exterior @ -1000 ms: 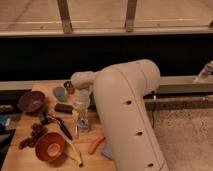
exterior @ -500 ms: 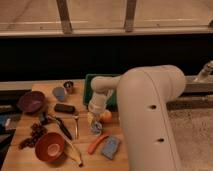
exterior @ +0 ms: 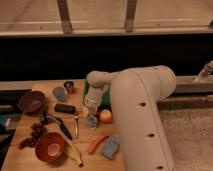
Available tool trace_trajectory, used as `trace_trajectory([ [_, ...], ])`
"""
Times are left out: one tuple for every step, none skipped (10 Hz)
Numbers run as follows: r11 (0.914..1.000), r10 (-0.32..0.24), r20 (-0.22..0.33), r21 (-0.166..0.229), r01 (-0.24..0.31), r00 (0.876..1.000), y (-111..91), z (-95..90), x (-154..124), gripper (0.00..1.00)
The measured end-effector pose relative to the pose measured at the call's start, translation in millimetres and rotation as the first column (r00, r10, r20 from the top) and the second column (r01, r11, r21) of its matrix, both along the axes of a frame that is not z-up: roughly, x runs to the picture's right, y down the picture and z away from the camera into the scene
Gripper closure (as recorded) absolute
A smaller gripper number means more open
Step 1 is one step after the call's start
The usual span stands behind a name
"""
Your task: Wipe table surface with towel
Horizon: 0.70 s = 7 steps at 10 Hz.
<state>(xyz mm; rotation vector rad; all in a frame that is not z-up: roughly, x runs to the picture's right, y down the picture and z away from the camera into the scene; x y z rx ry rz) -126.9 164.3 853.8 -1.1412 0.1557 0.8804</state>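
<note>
Since a moment ago the arm has swung right; we log its tool [exterior: 92, 119] low over the counter [exterior: 85, 137], apparently gripping the towel [exterior: 91, 120]; next, sweeping strokes.

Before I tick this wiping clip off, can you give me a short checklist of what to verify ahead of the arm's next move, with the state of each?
1. Tool located: ok. The tool points down over the middle of the wooden tabletop.
2. Towel at the tool: ok. A small pale cloth, the towel, sits at its tip.
3. Towel pressed on the wood: cannot tell.
4. Room to the right of the tool: not ok. A peach-coloured fruit lies right beside it.
5. Room to the left: not ok. A fork and a black-handled utensil lie close by.
6. Room toward the front: not ok. A carrot and a blue pad lie there.
</note>
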Motion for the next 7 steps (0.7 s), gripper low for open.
trace_trajectory([
  [0.9999, -0.014, 0.021, 0.007, 0.014, 1.0, -1.3, -1.8, -14.5, 0.83],
  [0.9993, -0.036, 0.045, 0.012, 0.035, 0.998, 2.4, -7.2, -30.6, 0.83],
  [0.9989, -0.047, 0.054, 0.009, 0.046, 0.997, 9.7, -13.6, -42.3, 0.83],
  [0.9987, -0.05, 0.053, -0.001, 0.05, 0.997, 17.8, -18.8, -46.8, 0.83],
  [0.9986, -0.051, 0.048, -0.01, 0.052, 0.998, 23.0, -20.6, -44.4, 0.83],
  [0.9985, -0.049, 0.038, -0.021, 0.05, 0.998, 28.6, -23.0, -37.4, 0.83],
  [0.9983, -0.045, 0.017, -0.036, 0.046, 0.999, 37.0, -26.6, -21.6, 0.83],
])
